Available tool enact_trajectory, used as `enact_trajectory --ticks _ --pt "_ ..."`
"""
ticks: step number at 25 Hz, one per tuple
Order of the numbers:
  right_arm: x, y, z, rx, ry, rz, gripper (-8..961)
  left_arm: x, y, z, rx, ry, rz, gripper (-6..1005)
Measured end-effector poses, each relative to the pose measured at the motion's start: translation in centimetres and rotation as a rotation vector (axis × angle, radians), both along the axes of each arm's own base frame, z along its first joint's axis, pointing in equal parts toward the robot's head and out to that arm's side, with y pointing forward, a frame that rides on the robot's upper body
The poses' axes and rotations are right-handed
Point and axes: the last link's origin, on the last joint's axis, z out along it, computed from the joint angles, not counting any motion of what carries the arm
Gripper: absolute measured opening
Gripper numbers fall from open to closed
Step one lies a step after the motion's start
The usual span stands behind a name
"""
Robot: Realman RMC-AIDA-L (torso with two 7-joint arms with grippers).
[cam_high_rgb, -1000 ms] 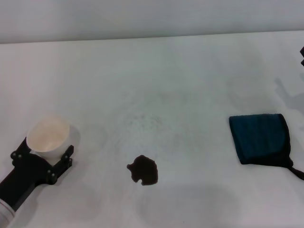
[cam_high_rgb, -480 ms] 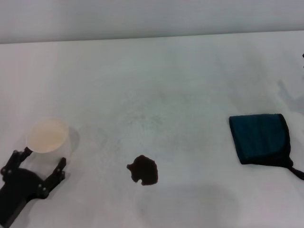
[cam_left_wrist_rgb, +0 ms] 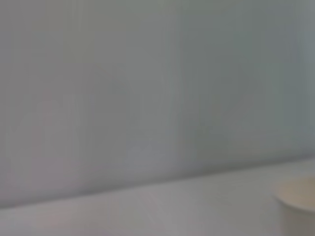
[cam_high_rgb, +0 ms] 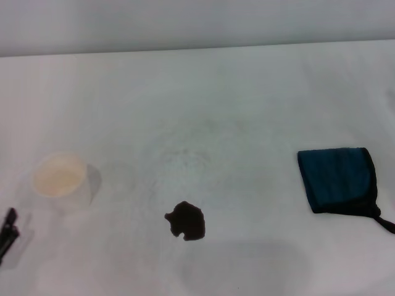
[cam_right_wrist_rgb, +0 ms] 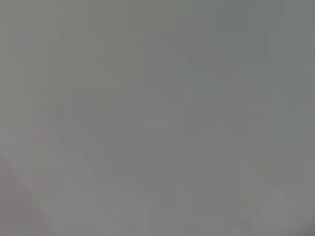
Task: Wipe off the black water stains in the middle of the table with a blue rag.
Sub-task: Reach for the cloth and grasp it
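Your head view: white table [cam_high_rgb: 203, 98] fills frame. Black water stains [cam_high_rgb: 186, 221] sit lower centre, one ragged dark blotch, untouched. Blue rag [cam_high_rgb: 338, 180] lies flat at right edge, folded, black loop tail trailing toward lower right corner, well apart from blotch. White paper cup [cam_high_rgb: 60, 179] stands upright at left, free. Your left gripper [cam_high_rgb: 7, 231] barely shows at lower left edge, apart from cup; opening cannot be told. Right gripper out of sight. Left wrist view catches cup rim [cam_left_wrist_rgb: 298, 194] at lower right.
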Motion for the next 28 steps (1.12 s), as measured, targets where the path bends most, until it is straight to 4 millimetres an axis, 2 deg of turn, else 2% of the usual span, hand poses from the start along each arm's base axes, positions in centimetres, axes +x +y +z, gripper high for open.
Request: enact_trajectory --ticks 5,8,12,17,21,28 --pt "-2.0 2.4 3.1 -0.207 0.015 -0.033 816 0.0 0.2 1.1 0.061 -0.001 -0.009 887" --pt "-4.4 4.5 4.5 -0.392 -0.053 -0.042 758 0.3 0.6 1.6 0.089 -0.001 -0.037 887" --pt "-7.8 6.4 5.4 -0.592 -0.154 -0.068 718 0.7 1.4 2.3 0.135 -0.008 -0.058 887" --pt "-12.0 7.1 6.0 -0.771 -0.295 -0.147 716 1.0 2.2 3.1 0.186 -0.017 -0.076 887" --pt "-14.6 6.7 5.2 -0.846 -0.459 -0.236 715 1.5 3.2 3.3 0.197 -0.02 -0.099 887" --pt "-18.2 6.9 -0.5 -0.966 -0.612 -0.307 712 1.7 4.3 3.9 0.216 -0.015 -0.118 888"
